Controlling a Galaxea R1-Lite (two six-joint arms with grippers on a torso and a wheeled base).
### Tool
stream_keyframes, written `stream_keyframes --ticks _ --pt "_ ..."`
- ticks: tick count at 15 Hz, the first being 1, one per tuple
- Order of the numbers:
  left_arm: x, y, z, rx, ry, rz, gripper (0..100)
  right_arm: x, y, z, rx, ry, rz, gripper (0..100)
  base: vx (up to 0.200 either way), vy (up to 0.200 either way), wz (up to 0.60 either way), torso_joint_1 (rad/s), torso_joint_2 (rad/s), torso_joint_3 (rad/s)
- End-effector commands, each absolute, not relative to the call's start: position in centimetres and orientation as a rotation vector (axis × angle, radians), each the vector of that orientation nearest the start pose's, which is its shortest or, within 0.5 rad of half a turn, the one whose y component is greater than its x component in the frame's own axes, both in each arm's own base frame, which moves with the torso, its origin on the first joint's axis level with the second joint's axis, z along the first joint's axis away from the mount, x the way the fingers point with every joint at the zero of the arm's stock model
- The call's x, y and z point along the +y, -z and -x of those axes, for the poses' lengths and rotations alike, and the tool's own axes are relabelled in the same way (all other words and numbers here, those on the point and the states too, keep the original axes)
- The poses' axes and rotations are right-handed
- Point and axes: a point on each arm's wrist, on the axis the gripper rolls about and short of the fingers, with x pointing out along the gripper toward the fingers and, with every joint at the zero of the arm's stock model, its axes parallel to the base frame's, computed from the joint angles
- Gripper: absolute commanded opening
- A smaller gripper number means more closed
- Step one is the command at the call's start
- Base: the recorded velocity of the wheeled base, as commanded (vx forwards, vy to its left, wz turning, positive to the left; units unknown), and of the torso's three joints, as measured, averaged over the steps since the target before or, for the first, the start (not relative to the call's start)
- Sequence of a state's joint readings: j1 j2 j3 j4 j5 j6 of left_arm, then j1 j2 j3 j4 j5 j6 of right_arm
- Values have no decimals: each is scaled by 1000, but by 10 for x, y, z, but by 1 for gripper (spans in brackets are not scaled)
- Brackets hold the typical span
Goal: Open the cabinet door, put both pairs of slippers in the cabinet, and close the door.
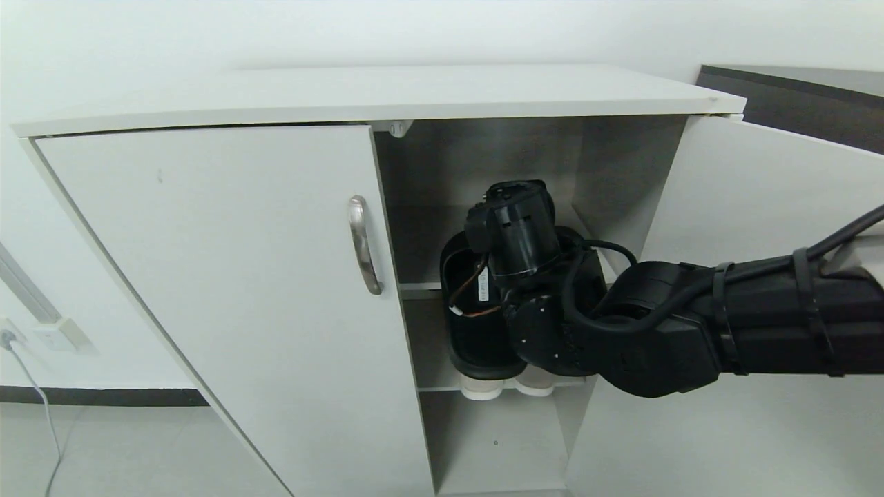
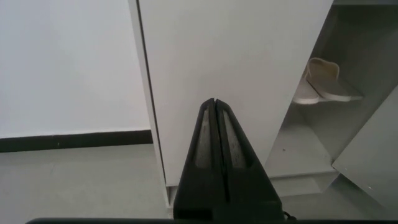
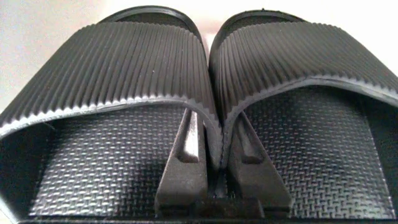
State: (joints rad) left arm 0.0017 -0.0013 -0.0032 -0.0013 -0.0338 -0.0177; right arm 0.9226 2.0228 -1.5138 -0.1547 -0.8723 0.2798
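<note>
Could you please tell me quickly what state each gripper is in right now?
Left gripper: closed, holding nothing.
Right gripper: closed on the pair of black slippers.

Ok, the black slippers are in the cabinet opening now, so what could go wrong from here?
1. The right gripper pinches only the inner strap edges of the black slippers, so one could slip free.
2. Their heels hang just above the white slippers, which stick out past their shelf edge, and could knock them off.
3. The open door stands close beside the arm, so backing out might bump it.
</note>
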Motion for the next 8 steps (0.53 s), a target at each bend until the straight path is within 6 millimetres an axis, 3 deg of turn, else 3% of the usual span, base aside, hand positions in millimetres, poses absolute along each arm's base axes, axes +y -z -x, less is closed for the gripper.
stream_keyframes --ticks 1,4,8 --pt "-1 -76 23 -4 32 18 0 318 -217 -259 226 -23 1 0 0 0 0 0 0 0" --pt "-1 -76 23 -4 32 18 0 321 -215 -264 225 -21 1 0 0 0 0 0 0 0" --pt "-1 -76 23 -4 32 18 0 321 -214 -291 214 10 4 0 0 0 0 0 0 0"
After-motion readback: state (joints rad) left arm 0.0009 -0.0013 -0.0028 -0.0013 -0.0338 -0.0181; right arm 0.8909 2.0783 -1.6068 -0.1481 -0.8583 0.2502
